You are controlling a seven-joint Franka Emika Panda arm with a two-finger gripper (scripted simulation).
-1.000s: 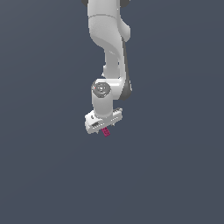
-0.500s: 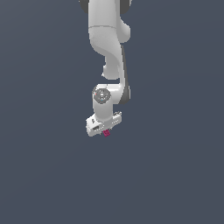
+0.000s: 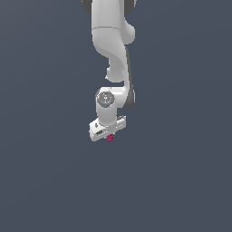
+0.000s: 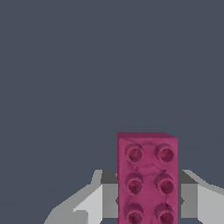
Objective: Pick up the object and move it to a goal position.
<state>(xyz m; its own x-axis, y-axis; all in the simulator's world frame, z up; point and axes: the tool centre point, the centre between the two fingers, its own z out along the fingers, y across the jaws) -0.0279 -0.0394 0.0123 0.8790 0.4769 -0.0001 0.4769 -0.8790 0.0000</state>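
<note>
I hold the magenta-pink studded brick (image 4: pixel 147 177) clamped between my two fingers (image 4: pixel 94 203), its studs facing the camera, against plain grey.

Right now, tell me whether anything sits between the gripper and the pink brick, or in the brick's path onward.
Nothing does. The gripper is already shut on the pink brick, whose studded face fills the gap between the fingers in the wrist view. Around it both views show only plain dark background, with no obstacle. No goal marker is visible, so the path's end cannot be judged.

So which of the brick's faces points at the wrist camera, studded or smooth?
The studded top of the pink brick: two rows of round studs show, with the claw shut on its sides.
</note>
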